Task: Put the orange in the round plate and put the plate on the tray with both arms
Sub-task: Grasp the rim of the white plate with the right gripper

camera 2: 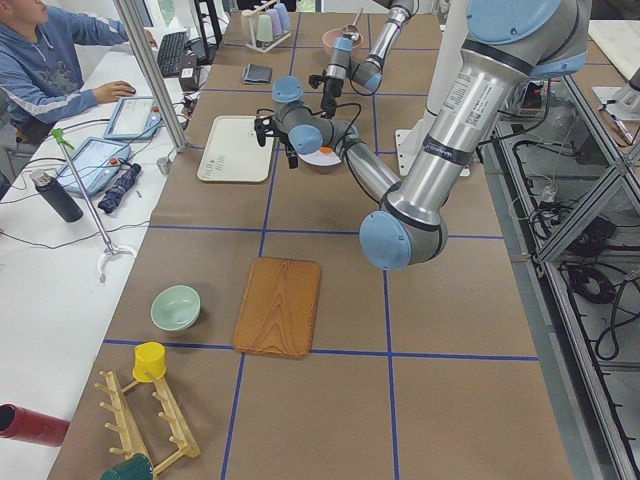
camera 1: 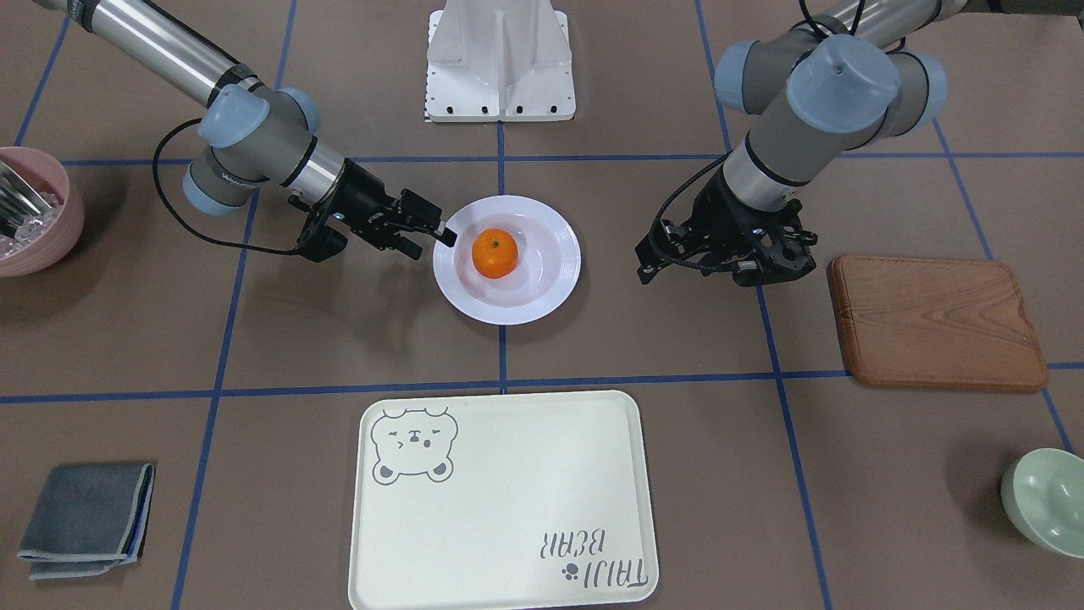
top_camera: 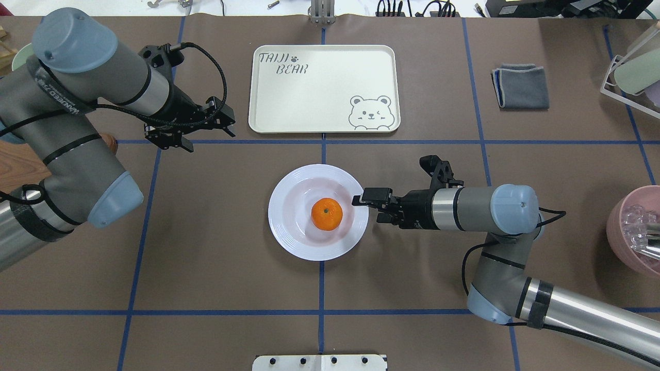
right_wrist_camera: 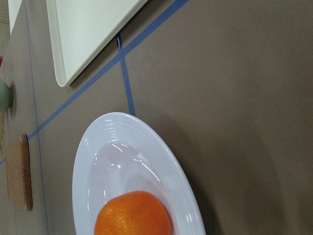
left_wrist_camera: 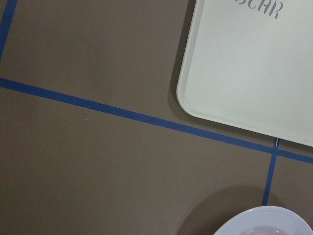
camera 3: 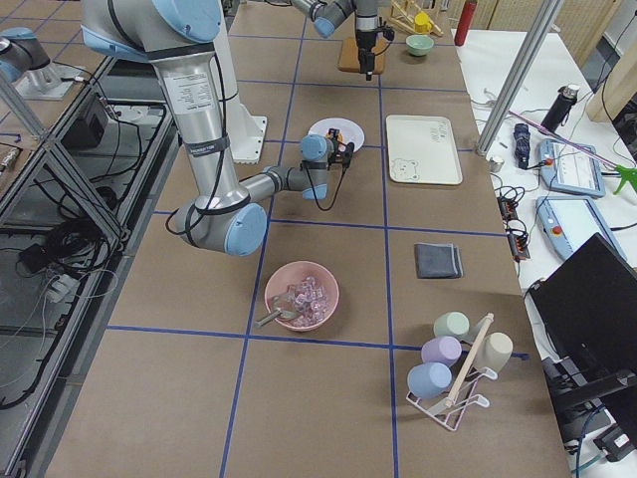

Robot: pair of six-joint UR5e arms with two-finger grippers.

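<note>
The orange [top_camera: 327,214] lies in the well of the white round plate [top_camera: 289,234] at the table's middle, also seen in the front view as orange [camera 1: 494,253] on plate [camera 1: 555,288]. My right gripper [top_camera: 367,208] slants down at the plate's right rim, open, its upper finger [camera 1: 436,227] touching or just over the rim. My left gripper [top_camera: 206,135] hangs open above bare table beside the near left corner of the tray [top_camera: 319,82], holding nothing. The cream tray [camera 1: 500,508] with the bear drawing has nothing on it. The right wrist view shows plate [right_wrist_camera: 93,161] and orange [right_wrist_camera: 132,215] close up.
A brown wooden board [camera 1: 936,322] lies beyond the left arm, with a pale green bowl [camera 1: 1046,500] further out. A pink bowl [camera 1: 34,212] and a folded grey cloth [camera 1: 89,517] sit on the right arm's side. A person [camera 2: 45,60] sits at the side desk.
</note>
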